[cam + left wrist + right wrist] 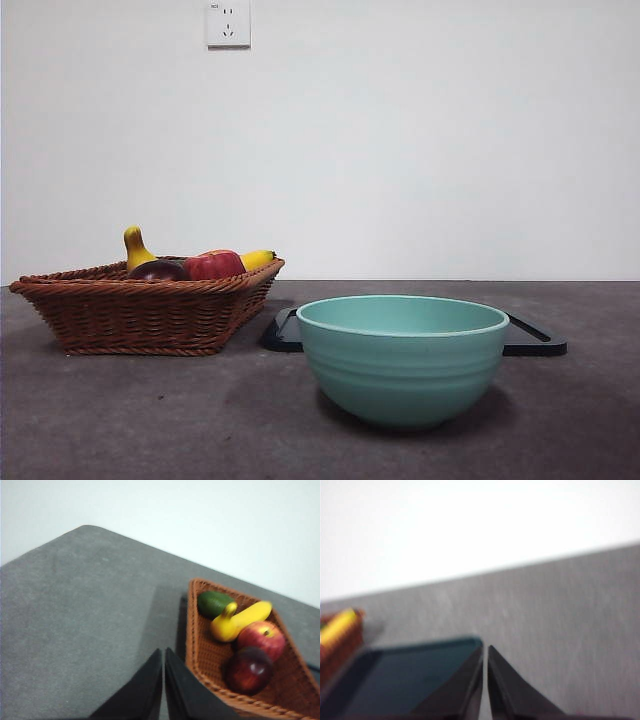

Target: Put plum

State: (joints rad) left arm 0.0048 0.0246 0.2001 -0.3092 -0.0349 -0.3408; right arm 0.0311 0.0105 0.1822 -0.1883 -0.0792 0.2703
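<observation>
The plum (pixel 248 670) is a round, glossy fruit of dark purple-maroon skin, smooth, with a soft highlight on its crown and nearly black where shadow falls on it. It is close to a ball, so no long axis can be told, and the pictures show no stem to say which way it points. It lies inside the woven brown basket (pixel 140 312) at the left of the table (pixel 120 420), touching a brighter red apple (pixel 261 637) that has yellowish patches; in the front view only its dark top (pixel 157 270) shows over the basket rim, left of the apple. A yellow gourd-shaped fruit (pixel 239 621) and a dark green fruit (pixel 215 603) lie farther along the basket. A teal bowl (pixel 402 358) stands near and right of the basket, with a flat black tray (pixel 535 337) behind it. The left gripper (pixel 164 652) hangs above the table just beside the basket's corner, its jaws pressed together and holding nothing. The right gripper (pixel 485 650) is above the tray's edge, jaws likewise together.
</observation>
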